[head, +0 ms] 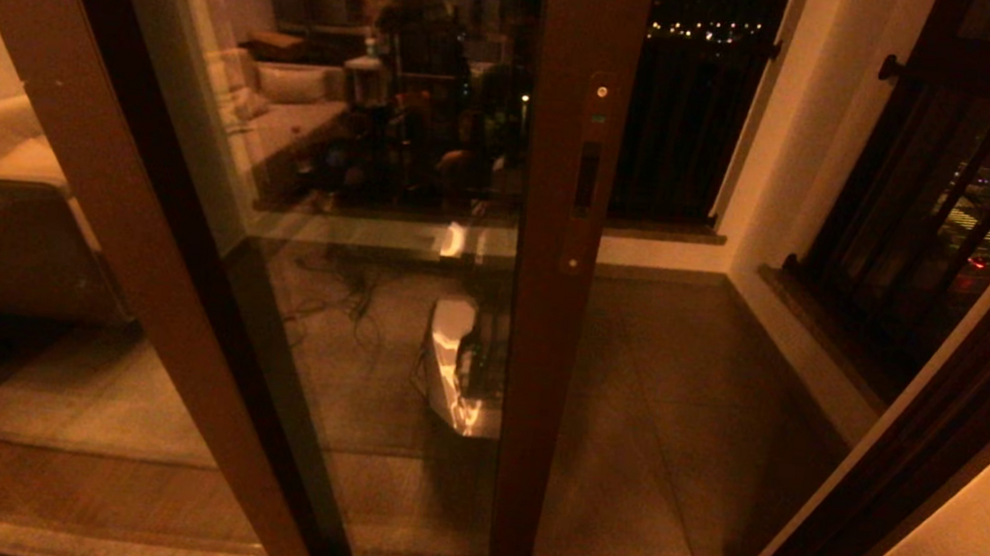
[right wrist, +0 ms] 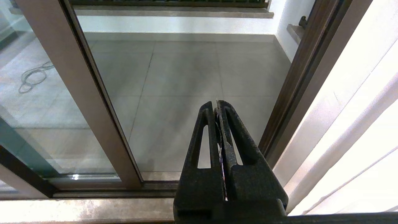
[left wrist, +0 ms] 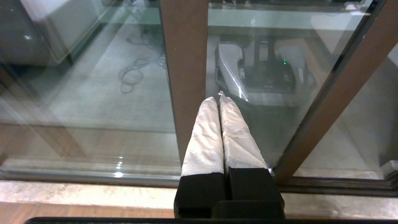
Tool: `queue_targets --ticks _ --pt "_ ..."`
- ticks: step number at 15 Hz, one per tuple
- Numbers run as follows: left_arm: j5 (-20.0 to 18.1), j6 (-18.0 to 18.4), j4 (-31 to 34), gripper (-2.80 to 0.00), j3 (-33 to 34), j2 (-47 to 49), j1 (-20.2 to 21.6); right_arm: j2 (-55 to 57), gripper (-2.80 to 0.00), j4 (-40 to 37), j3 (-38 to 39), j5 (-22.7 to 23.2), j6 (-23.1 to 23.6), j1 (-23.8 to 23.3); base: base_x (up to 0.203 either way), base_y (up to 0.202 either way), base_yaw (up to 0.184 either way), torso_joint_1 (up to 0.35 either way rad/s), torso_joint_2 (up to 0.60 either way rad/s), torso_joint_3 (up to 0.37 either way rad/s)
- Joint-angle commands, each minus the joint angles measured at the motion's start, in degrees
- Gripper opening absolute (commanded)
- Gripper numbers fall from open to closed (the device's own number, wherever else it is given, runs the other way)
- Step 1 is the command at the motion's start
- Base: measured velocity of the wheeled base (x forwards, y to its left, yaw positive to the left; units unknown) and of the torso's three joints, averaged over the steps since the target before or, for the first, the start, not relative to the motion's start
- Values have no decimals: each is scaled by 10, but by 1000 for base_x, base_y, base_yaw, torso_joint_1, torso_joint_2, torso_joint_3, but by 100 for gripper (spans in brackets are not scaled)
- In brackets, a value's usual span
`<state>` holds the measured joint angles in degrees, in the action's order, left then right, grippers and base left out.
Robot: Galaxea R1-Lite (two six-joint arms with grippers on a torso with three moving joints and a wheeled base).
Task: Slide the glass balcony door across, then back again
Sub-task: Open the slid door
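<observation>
The glass balcony door (head: 376, 216) is a tall reflective pane in a brown frame. Its right upright (head: 558, 318) carries a slim dark recessed handle (head: 587, 177) with a green dot above it. A gap to the right of this upright shows the balcony floor (head: 671, 398). Neither gripper shows in the head view. My left gripper (left wrist: 217, 98), its fingers wrapped in white, is shut on nothing and points low at the door glass (left wrist: 264, 124) beside a brown upright (left wrist: 183, 62). My right gripper (right wrist: 216, 104) is shut and empty, facing the gap between the door's upright (right wrist: 77, 93) and the jamb (right wrist: 295, 93).
Black barred railings stand beyond the balcony, one straight ahead (head: 685, 107) and one at the right (head: 932, 224). Another brown-framed pane (head: 150, 286) slants at the left, with a sofa (head: 2, 248) behind it. The floor track (right wrist: 93, 193) runs along the sill. A pale curtain (right wrist: 357, 109) hangs at the right.
</observation>
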<state>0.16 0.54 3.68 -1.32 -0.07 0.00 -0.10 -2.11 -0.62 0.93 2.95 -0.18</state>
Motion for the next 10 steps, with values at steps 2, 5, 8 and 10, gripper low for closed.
queue_targets --ticks 2,5,8,10 --pt "-2 29 0 -280 2 0 0 1 -280 0 0 0 0 0 0 0 0 0 0 0" --pt "-6 30 3 -280 -32 2 1 1 -280 -1 0 0 0 0 0 0 0 0 0 0" --pt "-54 30 17 -280 -132 71 2 1 -280 -1 0 0 0 0 0 0 0 0 0 0" --pt "-93 28 17 -280 -195 155 3 1 -280 0 0 0 0 0 0 0 0 0 0 0"
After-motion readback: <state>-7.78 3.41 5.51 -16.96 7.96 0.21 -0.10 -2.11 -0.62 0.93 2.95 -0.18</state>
